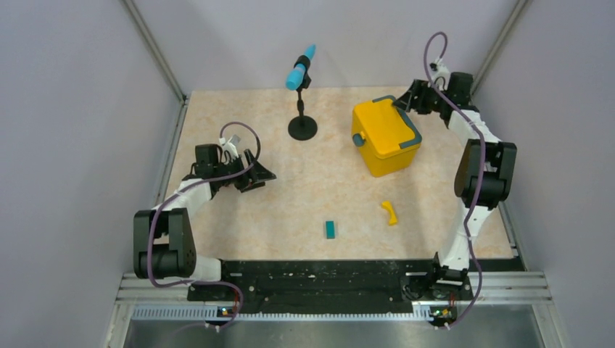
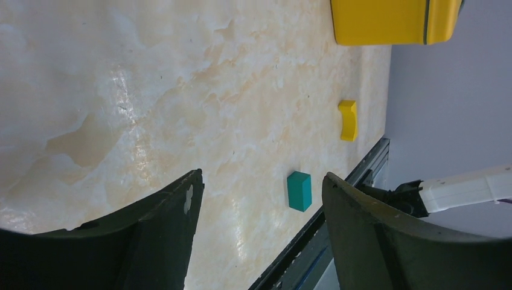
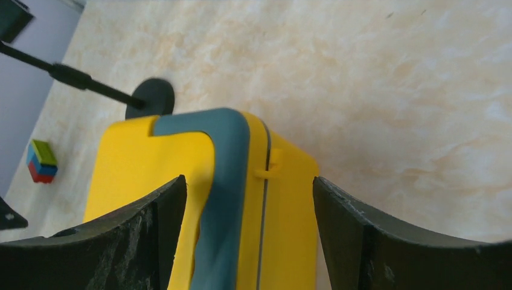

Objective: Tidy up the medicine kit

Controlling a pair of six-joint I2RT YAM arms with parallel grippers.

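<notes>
Kit point(image 1: 386, 138) sits shut at the counter's point(image 1: 290, 210) 1 o'clock. Right pincer point(image 1: 401, 104), spread wide, hovers at the kit's 1 o'clock corner. Left pincer point(image 1: 262, 174), at 9 o'clock, gapes empty.

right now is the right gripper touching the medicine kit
Cannot tell. In the right wrist view the right gripper is open astride the medicine kit, but neither contact nor a gap shows plainly.

The medicine kit point(image 1: 384, 136) is seen as smooth, faintly glossy yellow plastic, its teal handle point(image 3: 226, 199) duller. The table point(image 1: 319, 196) is surfaced in a smooth, marbled beige finish with a soft sheen.
</notes>
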